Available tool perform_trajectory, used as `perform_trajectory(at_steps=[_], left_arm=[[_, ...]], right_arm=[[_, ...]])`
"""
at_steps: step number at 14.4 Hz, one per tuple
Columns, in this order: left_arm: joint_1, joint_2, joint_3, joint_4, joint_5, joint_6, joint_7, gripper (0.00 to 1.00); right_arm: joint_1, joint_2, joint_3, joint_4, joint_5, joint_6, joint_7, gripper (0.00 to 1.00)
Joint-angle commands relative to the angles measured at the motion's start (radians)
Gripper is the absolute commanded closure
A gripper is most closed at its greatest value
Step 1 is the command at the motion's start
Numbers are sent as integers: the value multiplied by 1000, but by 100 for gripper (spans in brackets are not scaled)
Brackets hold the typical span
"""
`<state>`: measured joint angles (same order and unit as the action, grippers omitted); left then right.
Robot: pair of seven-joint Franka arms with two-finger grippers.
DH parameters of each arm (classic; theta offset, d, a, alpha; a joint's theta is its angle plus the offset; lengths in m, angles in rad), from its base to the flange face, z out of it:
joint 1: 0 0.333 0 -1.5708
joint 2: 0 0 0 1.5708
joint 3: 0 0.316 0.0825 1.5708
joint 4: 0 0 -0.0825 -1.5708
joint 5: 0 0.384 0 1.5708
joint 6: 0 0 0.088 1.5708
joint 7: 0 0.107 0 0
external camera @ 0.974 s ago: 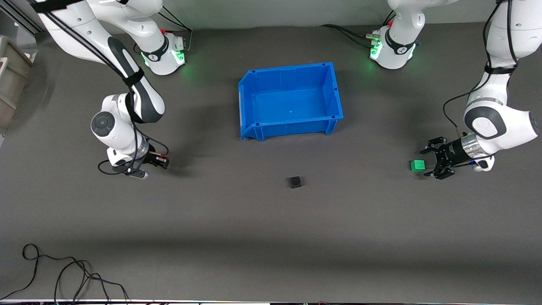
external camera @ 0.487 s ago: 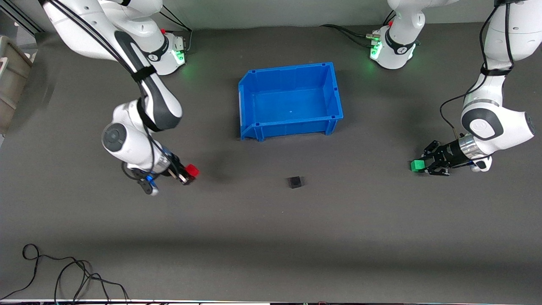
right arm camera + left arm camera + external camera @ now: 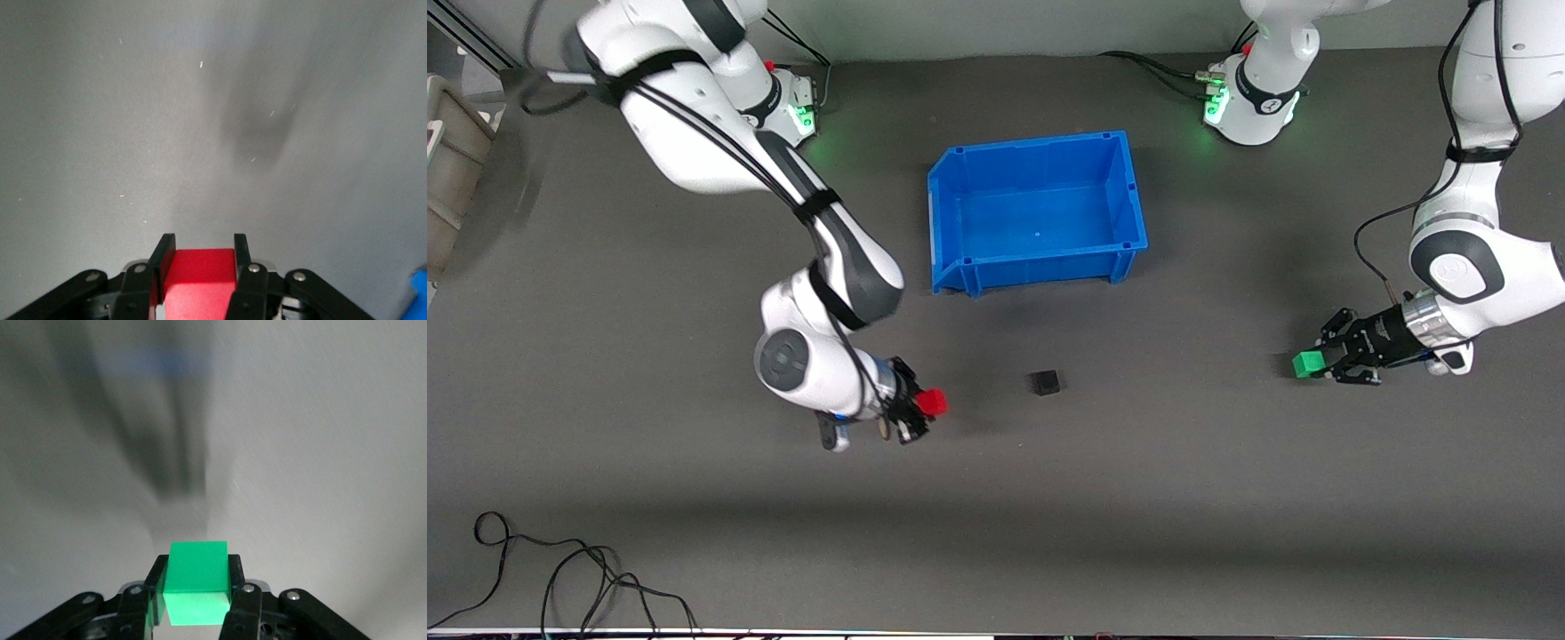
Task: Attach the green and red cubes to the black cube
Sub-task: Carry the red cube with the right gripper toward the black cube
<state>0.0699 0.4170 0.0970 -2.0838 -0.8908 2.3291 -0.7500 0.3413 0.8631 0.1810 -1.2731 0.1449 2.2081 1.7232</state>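
From my overhead feed I see the right arm reaching down from its base and bent at the elbow, its wrist turned down so the right tool [image 3: 923,411] points nearly straight down at the desk [image 3: 1138,498], clamped on the red cube [image 3: 934,403]. The right wrist feed also shows me the grip itself: the red cube [image 3: 199,280] sits squarely between the two black fingers [image 3: 162,257], with bare grey mat ahead and a sliver of blue at the frame's corner. The black cube [image 3: 1046,382] lies alone on the mat, near the red cube on the side toward the left arm's end, and nearer the front camera than the blue bin [image 3: 1037,210]; neither wrist feed shows it. The left arm hangs folded at its end of the desk, its wrist also turned mostly downward, the left tool [image 3: 1327,363] closed on the green cube [image 3: 1309,364]. The left wrist feed confirms this: the green cube [image 3: 195,581] is pinched between the fingers [image 3: 237,577], with blurred dark streaks on the mat ahead. I can read no writing on any cube or on the bin.
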Motion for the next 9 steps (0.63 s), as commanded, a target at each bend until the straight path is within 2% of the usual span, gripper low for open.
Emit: perform_trajectory(at_steps=[1, 5, 9], left_arm=[[-132, 2, 10, 60, -4, -10, -142, 67], [-310, 15, 9, 90, -16, 27, -204, 67], [-494, 60, 7, 88, -17, 189, -379, 71]], right_arm=[[57, 148, -3, 173, -59, -38, 134, 100], [80, 177, 9, 196, -80, -42, 329, 100], [125, 191, 11, 218, -82, -39, 481, 100]])
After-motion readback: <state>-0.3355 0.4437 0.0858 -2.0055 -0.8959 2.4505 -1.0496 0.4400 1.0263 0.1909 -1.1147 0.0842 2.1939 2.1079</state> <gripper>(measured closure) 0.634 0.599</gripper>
